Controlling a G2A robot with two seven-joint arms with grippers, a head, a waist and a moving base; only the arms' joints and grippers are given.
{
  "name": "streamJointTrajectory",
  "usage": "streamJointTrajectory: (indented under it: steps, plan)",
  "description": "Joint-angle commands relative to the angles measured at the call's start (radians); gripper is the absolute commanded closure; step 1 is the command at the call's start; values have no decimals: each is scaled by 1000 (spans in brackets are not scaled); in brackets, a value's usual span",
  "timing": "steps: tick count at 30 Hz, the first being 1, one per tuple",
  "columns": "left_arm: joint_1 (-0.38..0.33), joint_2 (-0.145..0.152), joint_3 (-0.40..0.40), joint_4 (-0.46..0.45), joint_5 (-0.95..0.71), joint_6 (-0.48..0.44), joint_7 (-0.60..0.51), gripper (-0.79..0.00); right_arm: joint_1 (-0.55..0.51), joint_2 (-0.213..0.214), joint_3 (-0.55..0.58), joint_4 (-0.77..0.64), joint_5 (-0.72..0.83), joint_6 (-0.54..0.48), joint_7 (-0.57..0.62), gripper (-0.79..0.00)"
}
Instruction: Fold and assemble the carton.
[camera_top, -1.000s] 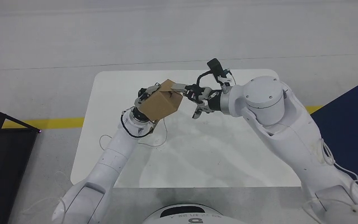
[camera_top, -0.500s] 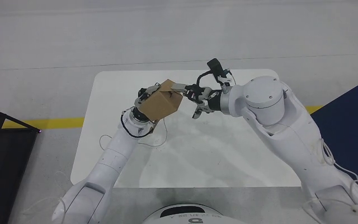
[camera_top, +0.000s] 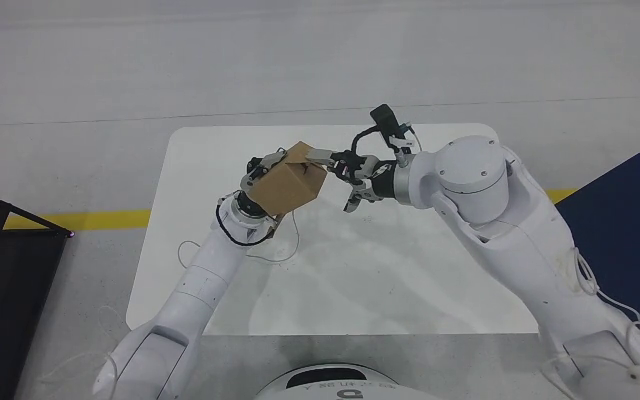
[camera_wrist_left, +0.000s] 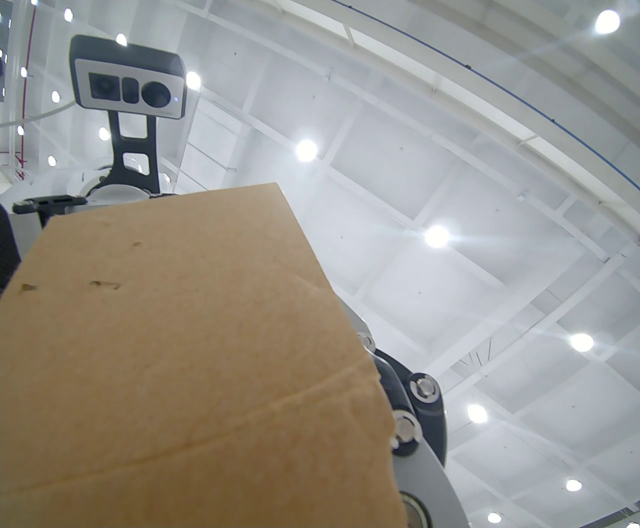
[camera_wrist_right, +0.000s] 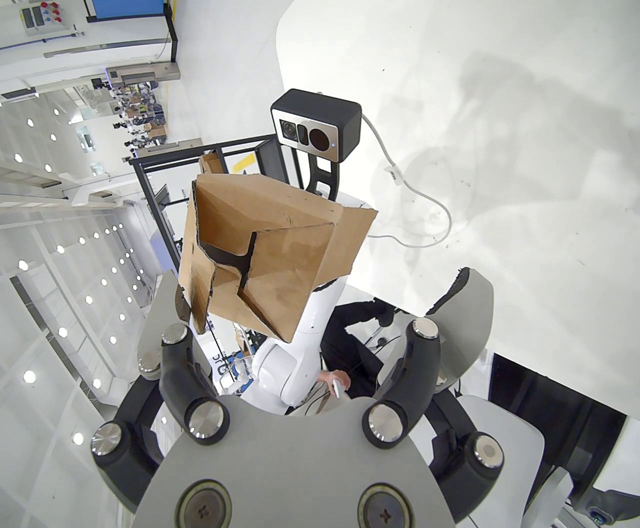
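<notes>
Carton (camera_top: 292, 184), brown corrugated cardboard, partly assembled: hanging tilted in the air above the far middle of the white table (camera_top: 400, 280), between the two grippers and touching no part of the tabletop. Left gripper (camera_top: 258, 172): sitting at the carton's left side, fingers closing on the cardboard and carrying its weight. In the left wrist view a plain creased panel of the carton (camera_wrist_left: 175, 350) is lying close against the camera, with one finger's (camera_wrist_left: 415, 415) black link and metal plate showing just past the panel's edge. Right gripper (camera_top: 335, 170): sitting at the carton's right side, fingers spreading wide and gripping nothing. In the right wrist view the carton (camera_wrist_right: 265, 260) is presenting its flap end, the flaps folding inward and interlocking with dark gaps between them and one flap jutting out at the side. It is lying just beyond the right gripper (camera_wrist_right: 317, 287), off-centre toward one finger (camera_wrist_right: 165, 310), whose tip is meeting the flap edge, contact not possible to confirm. The other finger (camera_wrist_right: 465, 305) is standing well apart from the cardboard, over the table (camera_wrist_right: 500, 100).
</notes>
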Motion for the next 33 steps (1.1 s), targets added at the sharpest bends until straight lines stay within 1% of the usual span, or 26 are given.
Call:
streamJointTrajectory:
  steps: [1, 2, 4, 8, 12, 17, 22, 27, 33]
  plan:
    - [0, 0, 0, 0, 0, 0, 0, 0, -11, 0, 2, 4, 3, -18, -11, -785]
    - [0, 0, 0, 0, 0, 0, 0, 0, -20, -1, 5, 5, 9, -31, -17, -785]
    - [15, 0, -8, -27, -7, 4, 42, 0, -28, 0, 9, 3, 16, -36, -22, -785]
    - [41, -5, -18, -52, -79, 87, 89, 0, -29, 1, 22, 17, 42, -40, -9, -785]
    - [42, -15, -17, -39, -149, 176, 119, 0, -24, 1, 30, 34, 65, -44, 1, -785]
    - [34, -25, -6, -16, -174, 244, 96, 0, -11, 1, 21, 54, 74, -39, 17, -785]
    - [23, -32, 4, 7, -151, 280, 69, 0, 11, 0, 0, 77, 81, -43, 46, -779]
    - [17, -38, 11, 15, -165, 287, 76, 0, 34, 1, -23, 94, 78, -45, 86, -742]
    - [11, -43, 18, 20, -178, 290, 79, 0, 68, 8, -72, 105, 24, -24, 146, -742]
